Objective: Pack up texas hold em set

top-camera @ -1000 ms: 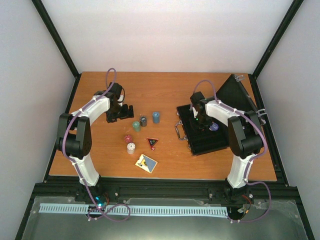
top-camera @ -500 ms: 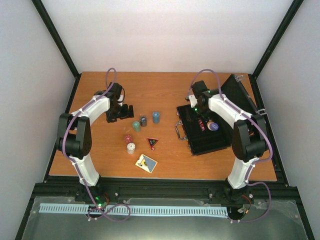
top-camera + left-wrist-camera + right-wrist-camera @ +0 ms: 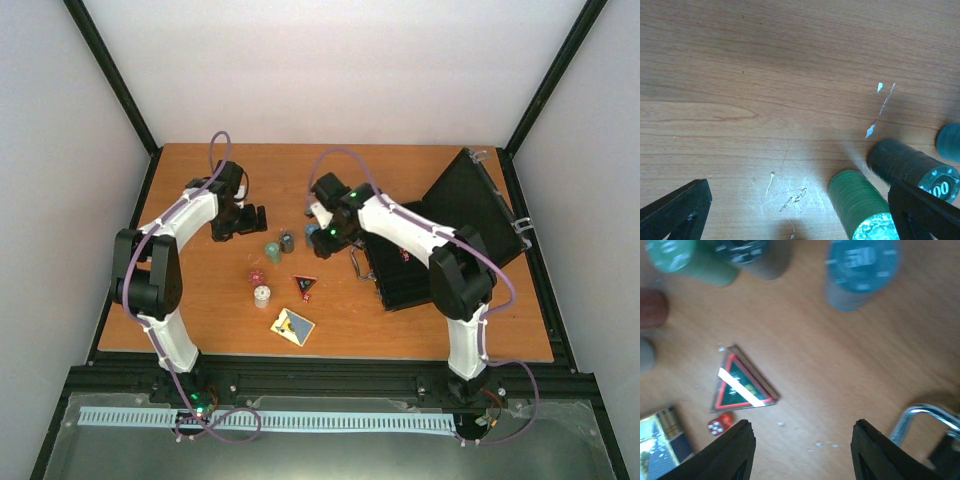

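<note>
The right gripper (image 3: pixel 804 432), jaws apart and empty, hovers by the blue chip stack (image 3: pixel 860 270), and an off-centre pinch could topple it into the neighbouring dark stack (image 3: pixel 752 257).

The table (image 3: pixel 740 60) presents a smooth wood-grain surface with fine scratches, the briefcase handle (image 3: pixel 925 410) is bright polished metal, and the triangular marker (image 3: pixel 742 385) is glossy plastic.
</note>
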`<state>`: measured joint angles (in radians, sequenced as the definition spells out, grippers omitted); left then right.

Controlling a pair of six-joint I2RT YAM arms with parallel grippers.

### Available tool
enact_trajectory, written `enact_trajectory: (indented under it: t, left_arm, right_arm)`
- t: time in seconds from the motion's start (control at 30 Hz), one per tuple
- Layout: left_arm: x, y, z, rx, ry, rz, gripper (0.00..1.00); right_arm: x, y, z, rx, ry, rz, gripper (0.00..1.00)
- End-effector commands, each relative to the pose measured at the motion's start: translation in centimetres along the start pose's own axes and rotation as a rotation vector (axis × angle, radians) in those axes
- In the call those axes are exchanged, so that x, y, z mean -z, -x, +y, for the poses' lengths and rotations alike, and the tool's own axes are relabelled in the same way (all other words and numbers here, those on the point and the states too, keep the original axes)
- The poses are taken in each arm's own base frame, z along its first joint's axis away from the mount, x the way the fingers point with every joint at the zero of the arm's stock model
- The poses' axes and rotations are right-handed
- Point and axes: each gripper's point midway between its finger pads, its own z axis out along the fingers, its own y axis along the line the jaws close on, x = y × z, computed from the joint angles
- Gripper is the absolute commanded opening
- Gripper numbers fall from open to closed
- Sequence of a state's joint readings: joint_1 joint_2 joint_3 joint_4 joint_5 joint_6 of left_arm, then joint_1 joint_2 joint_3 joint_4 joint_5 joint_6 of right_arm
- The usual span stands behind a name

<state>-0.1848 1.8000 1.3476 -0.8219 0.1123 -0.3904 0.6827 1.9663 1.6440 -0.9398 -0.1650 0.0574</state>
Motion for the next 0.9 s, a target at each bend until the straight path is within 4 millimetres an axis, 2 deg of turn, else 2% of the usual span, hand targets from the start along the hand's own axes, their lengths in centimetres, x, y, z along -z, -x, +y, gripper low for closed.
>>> enact_trajectory:
  t: [0.0,0.2,0.33,0.47,0.63,0.87]
  left_arm:
    - [2.7,1.4,-0.3,0.017,-0.011,-0.071,1.0]
    - [3.1,1.3,-0.3,0.017,-0.012,-0.073,1.0]
    - [3.2,1.2,-0.4,0.022,-0.022,-0.077,1.0]
    - [3.2,0.8,-0.3,0.027,-0.023,-0.079,1.0]
    - [3.2,0.5,-0.1,0.034,-0.018,-0.077,1.0]
    - [3.6,0.5,0.0,0.032,-0.015,-0.09,1.0]
  right_arm:
    - [-0.3,-0.8,3.6,0.08,0.008,0.03,0.54]
    - [-1.9,-3.8,8.1,0.21,0.055,0.085,0.53]
    - [-2.4,-5.0,10.0,0.271,0.086,0.113,0.54]
    - [-3.1,-5.9,10.5,0.301,0.105,0.136,0.54]
    - [-4.9,-6.9,10.4,0.316,0.111,0.18,0.53]
    - [-6.9,-7.1,10.5,0.334,0.13,0.202,0.51]
